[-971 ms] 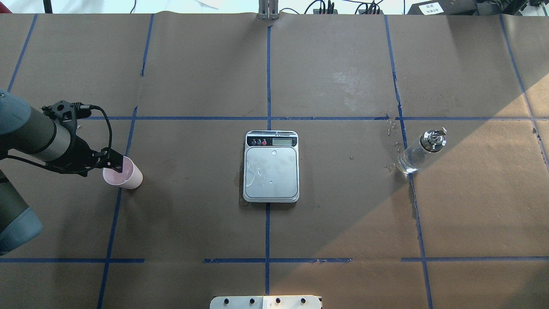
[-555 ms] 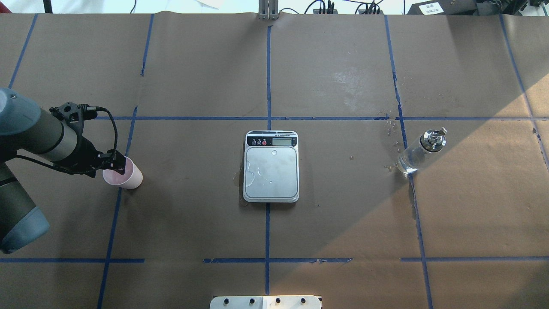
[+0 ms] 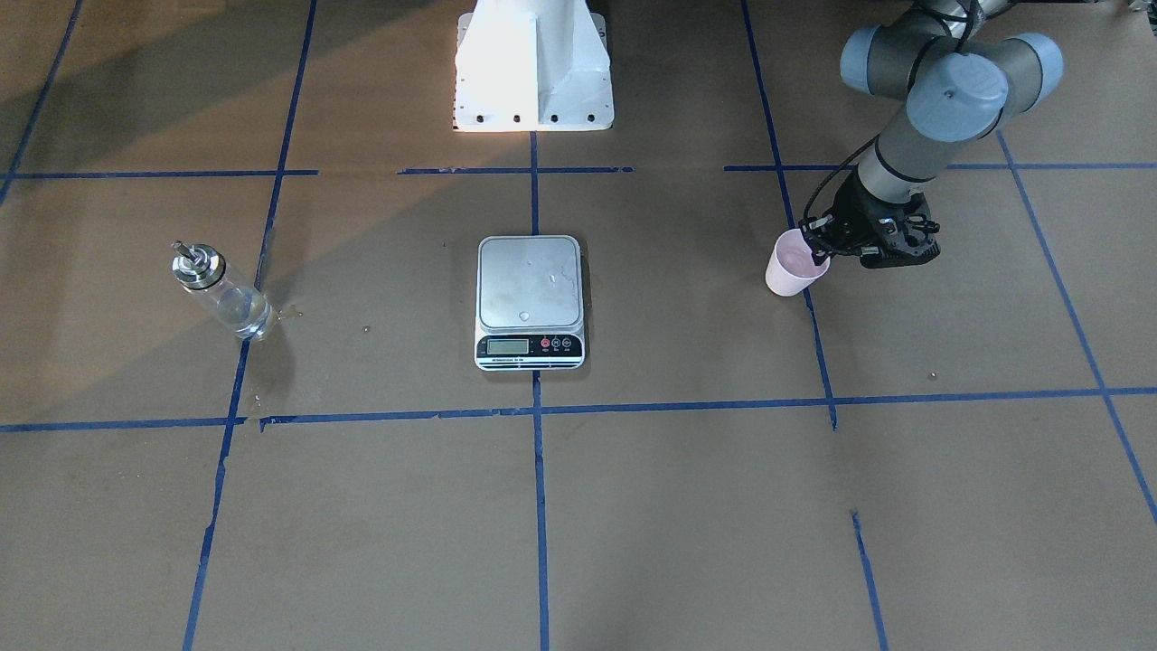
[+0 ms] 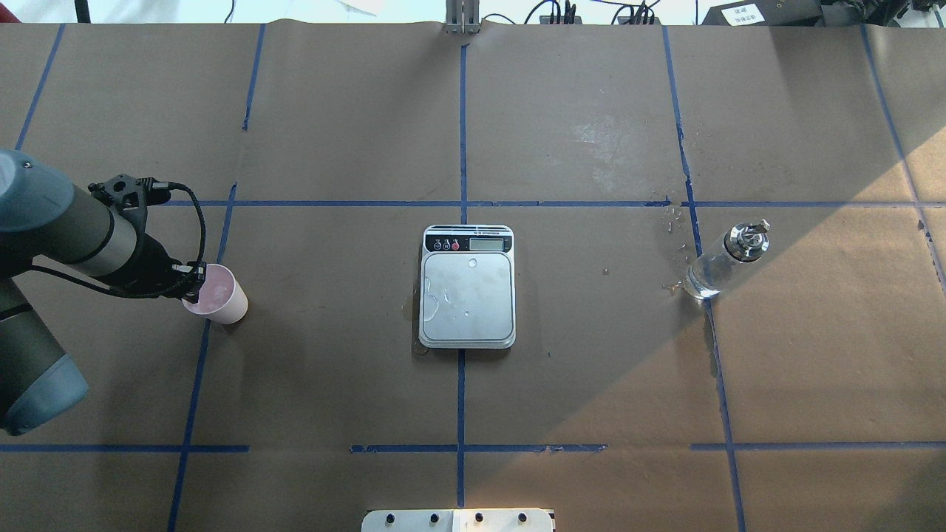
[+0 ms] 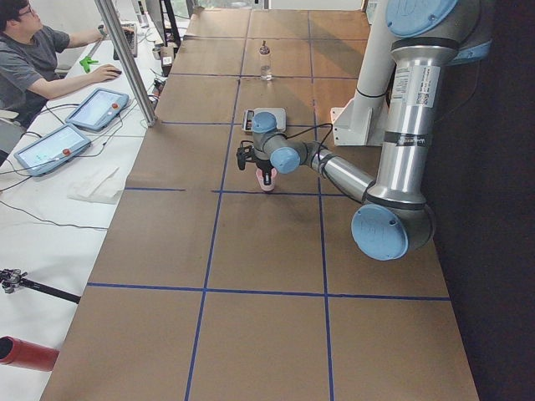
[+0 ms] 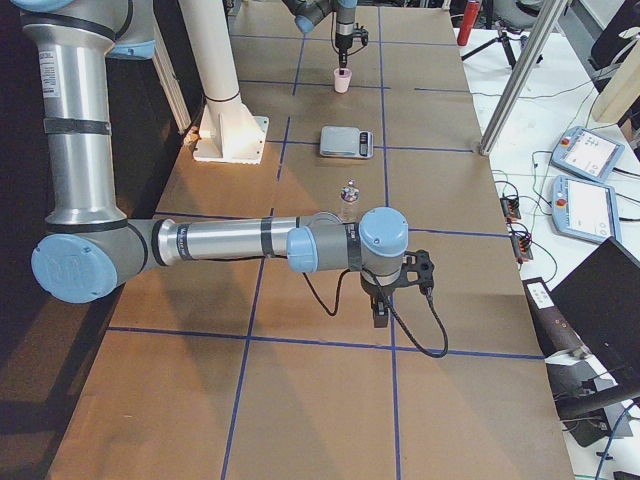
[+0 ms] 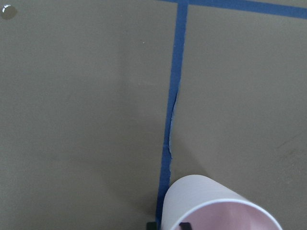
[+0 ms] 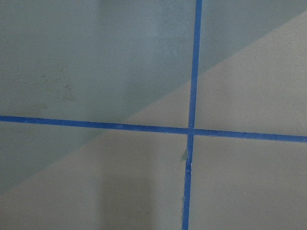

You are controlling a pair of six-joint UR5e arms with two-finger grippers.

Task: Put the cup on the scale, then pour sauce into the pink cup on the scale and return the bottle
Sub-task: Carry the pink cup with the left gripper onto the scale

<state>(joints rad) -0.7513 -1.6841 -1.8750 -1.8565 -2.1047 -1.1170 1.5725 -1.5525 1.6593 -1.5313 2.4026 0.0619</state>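
The cup [image 4: 218, 294] stands on the brown paper of the table [image 4: 591, 384], on the robot's left side, just beside a line of blue tape [image 4: 194, 384], with its mouth up and its long axis near vertical, maybe leaning a little. The left gripper [image 4: 191, 281] comes to it from above and from the outer side. In the left wrist view one dark fingertip [image 7: 184, 224] shows inside the rim and another dark tip sits just outside the wall, so the jaws stand on both sides of the near wall. Only the very tips are in that view, so I cannot tell if they already press on the wall. The scale [image 4: 467, 295] lies flat in the middle of the table, well apart from the cup toward the robot's right, its display strip on the far side from the robot. Some water drops lie on its steel plate. I judge that the coming move is a lift and a straight carry to the right, and the way between is bare paper. The left arm is clearly the nearer one for this. The bottle [image 4: 720, 262] stands upright far to the right, on another tape line, with small wet marks near its foot. The right gripper [image 6: 383, 312] hangs over bare paper beyond the bottle, and I cannot tell if its jaws are apart or together. A person [image 5: 33, 58] sits at a side desk beyond the table's far edge.
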